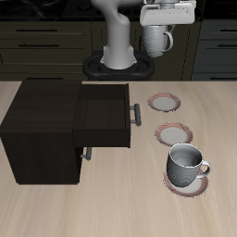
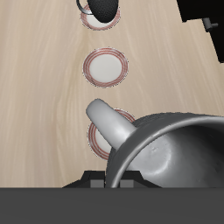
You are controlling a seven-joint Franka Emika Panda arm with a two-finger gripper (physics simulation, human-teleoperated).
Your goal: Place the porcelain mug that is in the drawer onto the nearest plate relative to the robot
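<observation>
Wide wooden table far below the gripper; dark cabinet with open drawer below and to one side. White robot arm rising behind. Gripper raised high, closed on porcelain mug hanging beneath it, handle out. Directly under, nearest plate, bare; two more saucers beyond, farthest holding second mug.

Even, soft light is cast from above across the bench, with only faint shadows seen. Both low-resolution renders appear slightly soft; no glare is recorded.
</observation>
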